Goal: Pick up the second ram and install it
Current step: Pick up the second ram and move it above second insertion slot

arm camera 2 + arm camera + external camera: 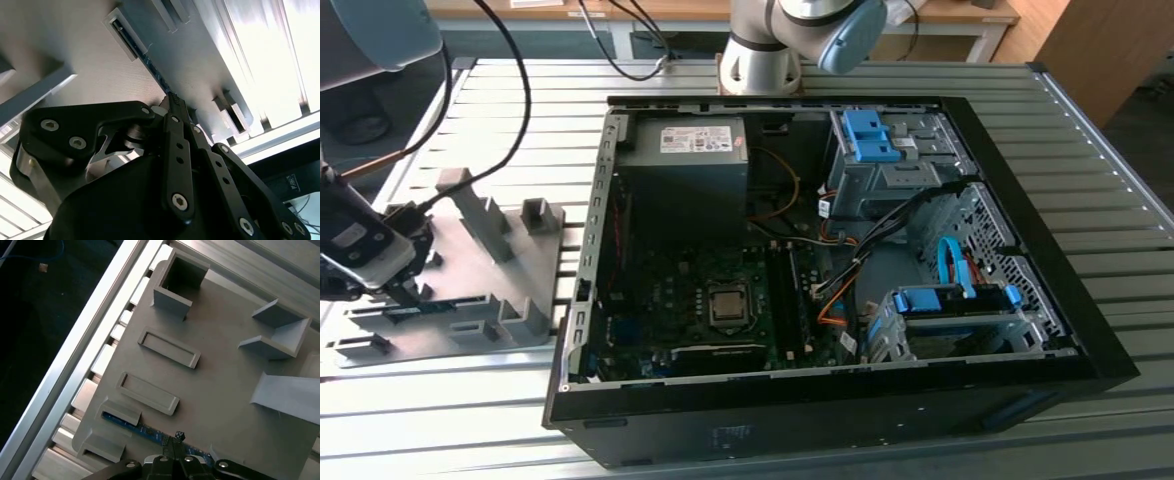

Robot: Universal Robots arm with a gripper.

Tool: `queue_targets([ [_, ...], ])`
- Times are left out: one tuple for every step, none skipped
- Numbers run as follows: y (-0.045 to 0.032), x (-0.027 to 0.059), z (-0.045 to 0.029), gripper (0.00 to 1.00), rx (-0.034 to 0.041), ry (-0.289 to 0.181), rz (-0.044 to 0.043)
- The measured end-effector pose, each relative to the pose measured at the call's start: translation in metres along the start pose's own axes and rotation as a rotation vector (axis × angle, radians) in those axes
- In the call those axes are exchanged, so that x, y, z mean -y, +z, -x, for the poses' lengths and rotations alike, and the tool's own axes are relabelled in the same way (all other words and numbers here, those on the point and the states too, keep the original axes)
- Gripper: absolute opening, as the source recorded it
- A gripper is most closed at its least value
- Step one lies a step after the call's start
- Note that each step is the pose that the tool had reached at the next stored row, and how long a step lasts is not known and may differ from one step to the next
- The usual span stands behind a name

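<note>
One downturned pincer [176,439] above second ram [136,426]

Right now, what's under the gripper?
The ram, standing on edge in the grey holder, with the gripper closed just above it. One long blue-green stretch shows; the other end is covered by the gripper body.

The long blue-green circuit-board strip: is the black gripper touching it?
Not touching. In the second wrist view, the gripper is shut just above the strip.
</note>
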State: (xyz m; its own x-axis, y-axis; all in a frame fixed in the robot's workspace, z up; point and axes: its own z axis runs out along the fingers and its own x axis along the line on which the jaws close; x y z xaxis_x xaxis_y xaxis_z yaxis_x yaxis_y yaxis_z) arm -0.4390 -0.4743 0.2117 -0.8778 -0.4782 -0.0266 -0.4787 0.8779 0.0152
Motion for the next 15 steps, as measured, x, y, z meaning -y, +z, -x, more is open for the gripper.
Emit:
queue_targets([
  [0.0,0.0,0.0,0.1,-0.0001,-0.007,0.0002],
  [0.0,0.0,0.0,0.1,-0.0002,-0.014,0.0004],
  [0.0,0.0,0.0,0.1,-0.0003,-0.021,0.0005],
  [0.0,0.0,0.0,0.1,-0.0004,-0.028,0.0007],
  [0.0,0.0,0.0,0.1,-0.0005,-0.035,0.0009],
  [0.0,0.0,0.0,0.1,-0.0006,-0.041,0.0011],
  [0.0,0.0,0.0,0.1,-0.0007,-0.048,0.0013],
  [0.0,0.0,0.0,0.1,-0.0009,-0.055,0.0015],
  [0.0,0.0,0.0,0.1,-0.0009,-0.061,0.0017],
  [0.0,0.0,0.0,0.1,-0.001,-0.068,0.0018],
  [0.0,0.0,0.0,0.1,-0.0011,-0.075,0.002],
  [0.0,0.0,0.0,0.1,-0.0012,-0.082,0.0022],
  [0.0,0.0,0.0,0.1,-0.0014,-0.088,0.0024],
  [0.0,0.0,0.0,0.1,-0.0014,-0.095,0.0026],
  [0.0,0.0,0.0,0.1,-0.0015,-0.102,0.0027],
])
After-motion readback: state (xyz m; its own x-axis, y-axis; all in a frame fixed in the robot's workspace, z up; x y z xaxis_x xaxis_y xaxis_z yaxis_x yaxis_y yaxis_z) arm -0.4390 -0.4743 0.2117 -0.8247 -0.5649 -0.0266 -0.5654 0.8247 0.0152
